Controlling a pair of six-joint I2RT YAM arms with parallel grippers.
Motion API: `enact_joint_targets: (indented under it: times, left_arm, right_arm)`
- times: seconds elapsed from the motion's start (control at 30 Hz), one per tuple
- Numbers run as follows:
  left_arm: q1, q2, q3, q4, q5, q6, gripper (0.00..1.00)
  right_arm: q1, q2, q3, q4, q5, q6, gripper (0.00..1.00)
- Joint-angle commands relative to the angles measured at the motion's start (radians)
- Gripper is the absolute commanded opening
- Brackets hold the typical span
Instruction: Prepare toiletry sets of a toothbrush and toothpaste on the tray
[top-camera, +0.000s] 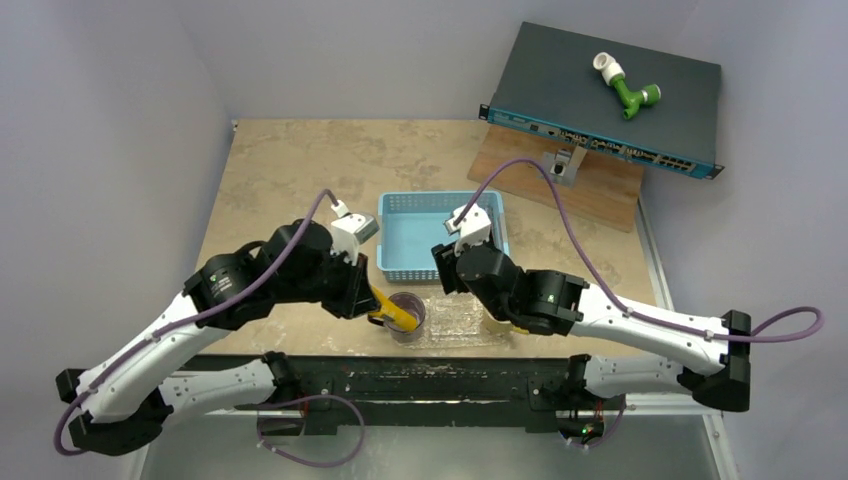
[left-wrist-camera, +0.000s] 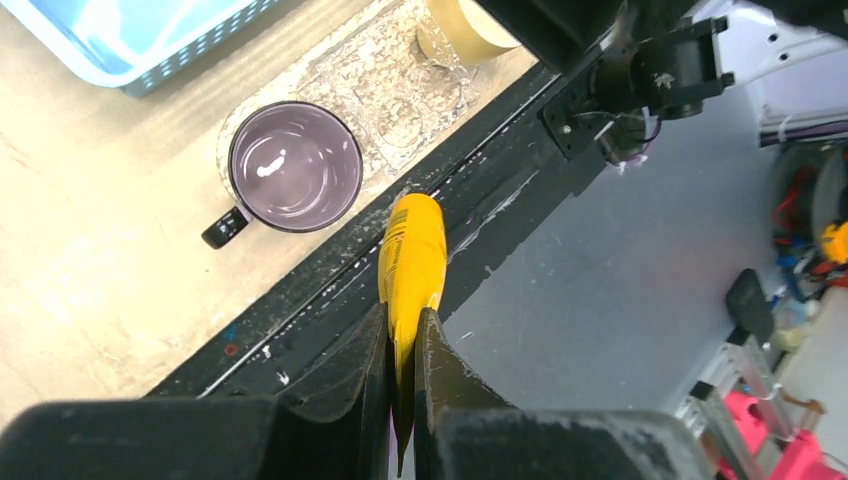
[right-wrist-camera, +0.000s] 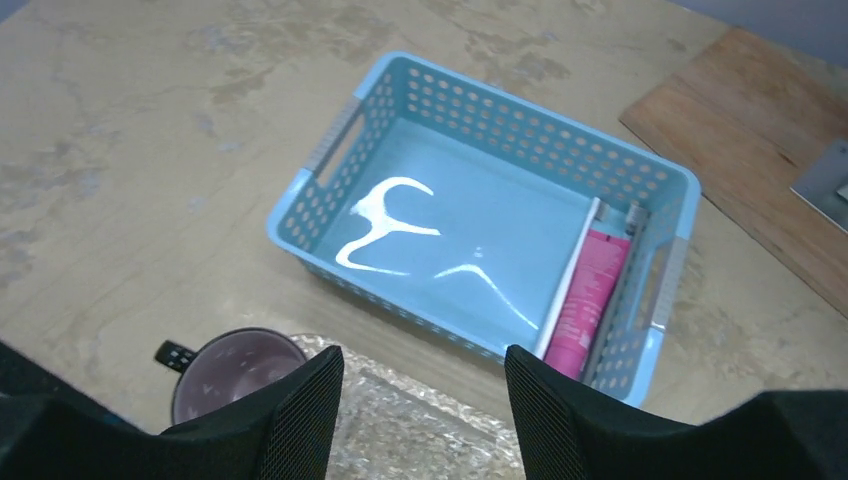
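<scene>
Left gripper (left-wrist-camera: 402, 340): clamped on yellow toothpaste (left-wrist-camera: 412, 250), which juts past its tips.
Right gripper (right-wrist-camera: 424, 400): jaws spread, holding nothing.
Pink toothpaste (right-wrist-camera: 590, 300): ahead-right of the right gripper, in basket (right-wrist-camera: 330, 165), beside what is probably a toothbrush (right-wrist-camera: 568, 280).
Tray (right-wrist-camera: 400, 440): under the right gripper.

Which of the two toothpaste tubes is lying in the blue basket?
The pink tube, flat along one end wall of the basket beside a toothbrush. The yellow tube is clamped in the left pincer.
</scene>
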Motion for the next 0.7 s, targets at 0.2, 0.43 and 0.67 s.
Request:
enact_joint_targets:
  times: [0.2, 0.43, 0.67]
  left_arm:
    - [-0.313, 0.220, 0.219, -0.034, -0.378, -0.028, 0.00]
    - [-0.391, 0.359, 0.328, -0.050, -0.473, -0.009, 0.00]
    - [-0.406, 0.479, 0.369, -0.034, -0.521, 0.027, 0.00]
  right_arm:
    - [-0.254, -0.061, -0.037, -0.074, -0.067, 0.106, 0.67]
    - [-0.353, -0.080, -0.079, -0.091, -0.082, 0.132, 0.68]
    - [-0.391, -0.127, -0.133, -0.098, -0.097, 0.195, 0.71]
